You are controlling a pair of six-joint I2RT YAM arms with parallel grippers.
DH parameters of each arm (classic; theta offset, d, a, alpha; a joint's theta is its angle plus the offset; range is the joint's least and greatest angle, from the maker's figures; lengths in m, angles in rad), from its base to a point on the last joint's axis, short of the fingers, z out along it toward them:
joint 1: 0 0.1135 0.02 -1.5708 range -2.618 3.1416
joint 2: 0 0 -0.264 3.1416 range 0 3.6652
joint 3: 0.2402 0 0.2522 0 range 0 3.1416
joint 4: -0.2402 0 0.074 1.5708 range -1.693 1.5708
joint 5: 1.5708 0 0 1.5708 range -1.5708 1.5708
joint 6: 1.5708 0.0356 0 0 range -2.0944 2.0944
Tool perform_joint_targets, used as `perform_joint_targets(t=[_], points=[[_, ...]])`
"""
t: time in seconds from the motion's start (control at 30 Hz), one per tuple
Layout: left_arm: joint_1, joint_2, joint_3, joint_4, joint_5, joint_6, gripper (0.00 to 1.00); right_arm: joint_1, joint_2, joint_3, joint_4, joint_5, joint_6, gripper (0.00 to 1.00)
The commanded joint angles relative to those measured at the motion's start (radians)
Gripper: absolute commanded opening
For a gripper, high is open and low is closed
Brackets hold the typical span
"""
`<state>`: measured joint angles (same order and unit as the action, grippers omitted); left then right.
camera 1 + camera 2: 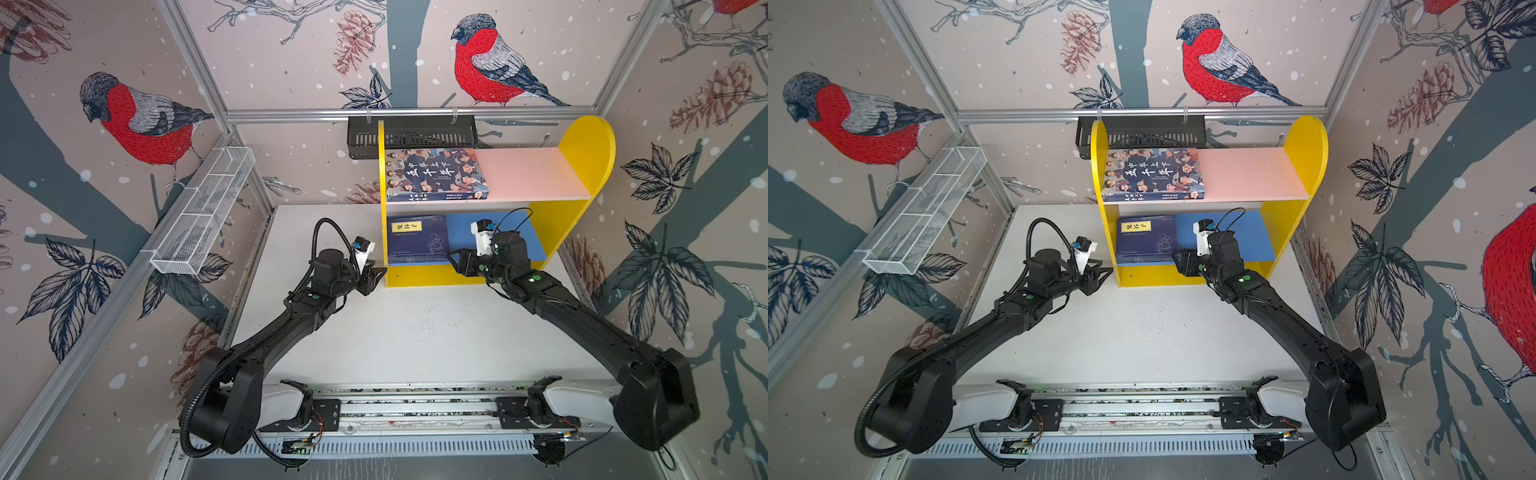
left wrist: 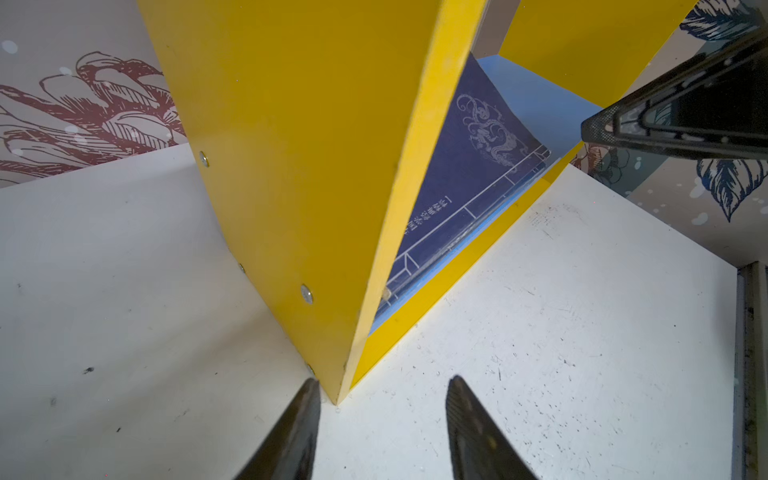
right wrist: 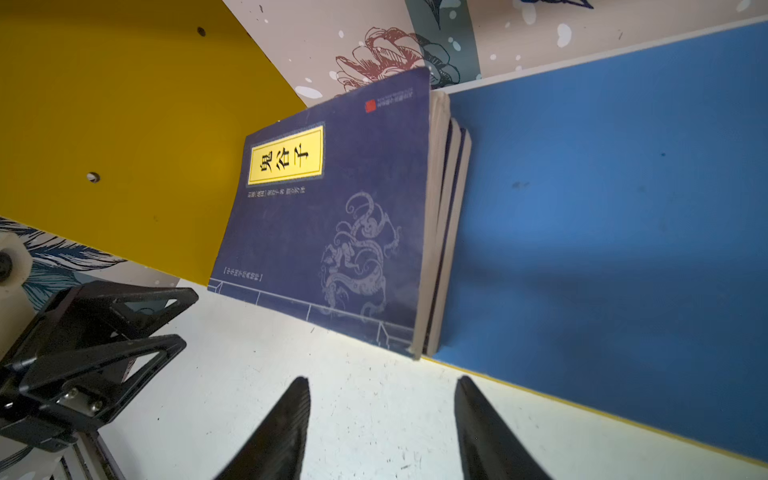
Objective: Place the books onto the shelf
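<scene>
End effector L (image 2: 383, 380) & R (image 3: 382, 379) above scuffed white table (image 1: 415, 332), bird-print walls (image 1: 291, 62)

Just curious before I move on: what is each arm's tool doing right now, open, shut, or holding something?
Left tool: open, holding nothing.
Right tool: open, holding nothing.

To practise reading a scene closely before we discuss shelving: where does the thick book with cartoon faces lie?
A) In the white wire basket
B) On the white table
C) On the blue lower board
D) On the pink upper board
D: in a top view the thick book lies flat on the pink upper board of the shelf, above the navy paperbacks on the blue lower board.
</scene>
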<state>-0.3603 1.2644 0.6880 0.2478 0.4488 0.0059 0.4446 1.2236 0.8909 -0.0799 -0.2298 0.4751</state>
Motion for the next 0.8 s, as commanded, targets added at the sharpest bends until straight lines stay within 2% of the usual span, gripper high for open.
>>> perform_joint_targets(t=[0.0,0.13,0.27,0.77], points=[[0.003,-0.005,0.019,-0.053,0.017,0.038,0.50,0.000,-0.027,-0.017,-0.031,0.076,-0.015,0.53],[0.003,-0.007,0.018,-0.082,0.018,0.040,0.50,0.011,-0.027,-0.008,-0.097,0.158,-0.046,0.50],[0.003,-0.010,-0.009,-0.052,0.028,0.032,0.50,0.016,-0.011,-0.006,-0.108,0.188,-0.068,0.50],[0.004,-0.015,-0.028,-0.028,0.023,0.022,0.50,0.049,0.153,0.078,-0.120,0.189,-0.113,0.52]])
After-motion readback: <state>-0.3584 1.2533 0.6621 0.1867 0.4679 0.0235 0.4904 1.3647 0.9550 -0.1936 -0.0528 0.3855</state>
